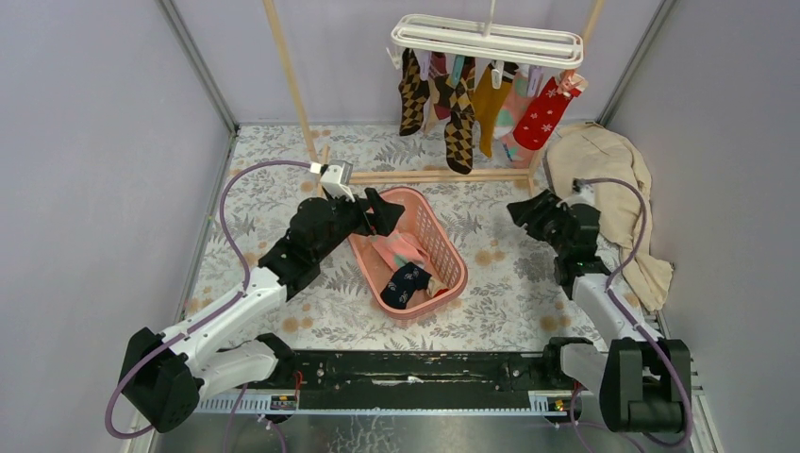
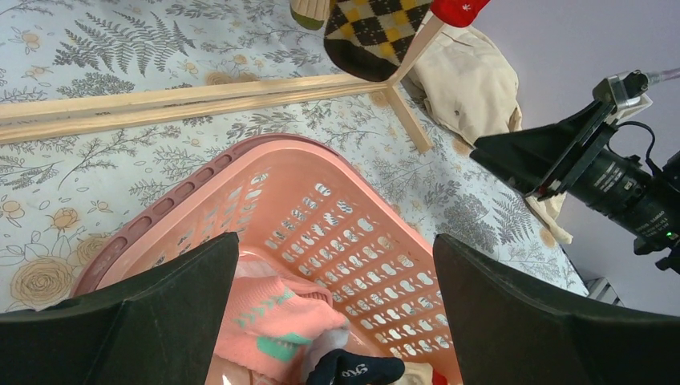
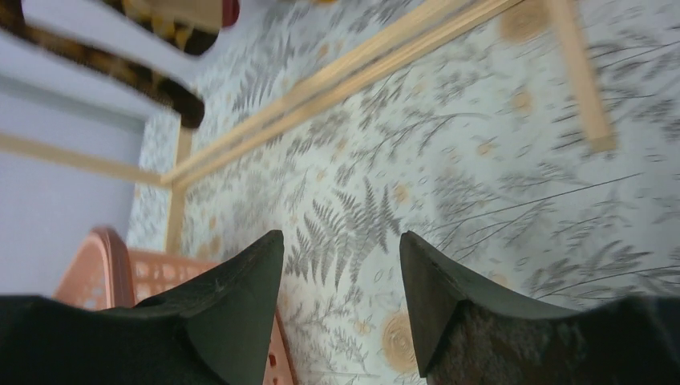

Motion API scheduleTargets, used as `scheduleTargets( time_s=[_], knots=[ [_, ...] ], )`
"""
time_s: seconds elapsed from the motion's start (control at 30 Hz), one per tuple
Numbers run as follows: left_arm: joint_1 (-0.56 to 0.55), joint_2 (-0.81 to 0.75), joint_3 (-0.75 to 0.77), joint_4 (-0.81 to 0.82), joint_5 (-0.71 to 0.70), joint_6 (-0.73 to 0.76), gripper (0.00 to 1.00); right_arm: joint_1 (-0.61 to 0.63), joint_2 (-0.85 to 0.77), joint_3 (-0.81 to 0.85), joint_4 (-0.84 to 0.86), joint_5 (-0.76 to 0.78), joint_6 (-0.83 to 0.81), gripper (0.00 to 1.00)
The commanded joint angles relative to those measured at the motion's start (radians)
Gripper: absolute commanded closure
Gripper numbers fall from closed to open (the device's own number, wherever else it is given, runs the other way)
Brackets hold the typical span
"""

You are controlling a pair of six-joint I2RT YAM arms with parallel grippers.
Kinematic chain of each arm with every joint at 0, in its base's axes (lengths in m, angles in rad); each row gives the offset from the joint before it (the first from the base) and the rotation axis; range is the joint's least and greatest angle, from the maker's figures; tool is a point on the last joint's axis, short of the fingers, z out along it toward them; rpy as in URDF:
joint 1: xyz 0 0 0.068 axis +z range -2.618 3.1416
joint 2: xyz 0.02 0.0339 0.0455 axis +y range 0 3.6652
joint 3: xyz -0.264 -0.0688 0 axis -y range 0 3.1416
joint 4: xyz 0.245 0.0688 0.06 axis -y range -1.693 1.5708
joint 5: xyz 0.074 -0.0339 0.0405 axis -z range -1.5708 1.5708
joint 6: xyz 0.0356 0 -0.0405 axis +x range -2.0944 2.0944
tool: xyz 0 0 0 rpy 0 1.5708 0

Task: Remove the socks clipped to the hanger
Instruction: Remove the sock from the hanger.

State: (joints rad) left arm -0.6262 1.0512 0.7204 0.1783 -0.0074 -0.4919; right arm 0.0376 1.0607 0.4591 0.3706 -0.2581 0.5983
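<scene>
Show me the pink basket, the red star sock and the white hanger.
pink basket (image 1: 443, 247): top external view, on its perforated right wall.
red star sock (image 1: 542, 115): top external view, middle of the sock.
white hanger (image 1: 486, 40): top external view, on the frame's slats.

hanger (image 1: 472, 41) white | basket (image 1: 441, 241) pink | socks (image 1: 460, 123) argyle, mustard, red-starred | cloth (image 1: 604, 170) beige

left arm (image 1: 234, 304), right arm (image 1: 596, 291): white links, black joints | cables (image 1: 224, 226): purple | bases (image 1: 162, 385): black | left gripper (image 2: 335, 241): 2 black tapered fingers (image 2: 521, 321)
</scene>
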Motion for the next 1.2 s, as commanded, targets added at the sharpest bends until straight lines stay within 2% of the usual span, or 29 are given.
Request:
scheduleTargets(
  time_s=[0.0,0.23,0.47,0.53,0.77,0.97,1.17],
  knots=[
    [0.01,-0.011,-0.016,0.034,0.003,-0.012,0.01,-0.139,0.032,-0.032,0.285,-0.063,0.198,0.38],
    [0.015,-0.015,-0.014,0.033,0.003,-0.013,0.01,-0.177,0.246,-0.011,0.717,-0.03,0.351,0.38],
    [0.02,-0.009,-0.015,0.043,0.036,-0.017,0.01,-0.195,0.636,0.113,1.235,-0.037,0.502,0.4],
    [0.022,-0.004,-0.015,0.043,0.039,-0.016,0.01,-0.201,0.725,0.158,1.328,-0.022,0.538,0.4],
    [0.03,0.023,-0.01,0.046,0.052,-0.013,0.01,-0.206,0.861,0.335,1.328,-0.011,0.482,0.4],
    [0.033,0.038,-0.005,0.048,0.059,-0.008,0.01,-0.208,0.9,0.456,1.302,-0.048,0.426,0.39],
    [0.033,0.063,-0.001,0.056,0.07,-0.01,0.01,-0.207,0.883,0.5,1.246,-0.074,0.368,0.4]
  ],
)
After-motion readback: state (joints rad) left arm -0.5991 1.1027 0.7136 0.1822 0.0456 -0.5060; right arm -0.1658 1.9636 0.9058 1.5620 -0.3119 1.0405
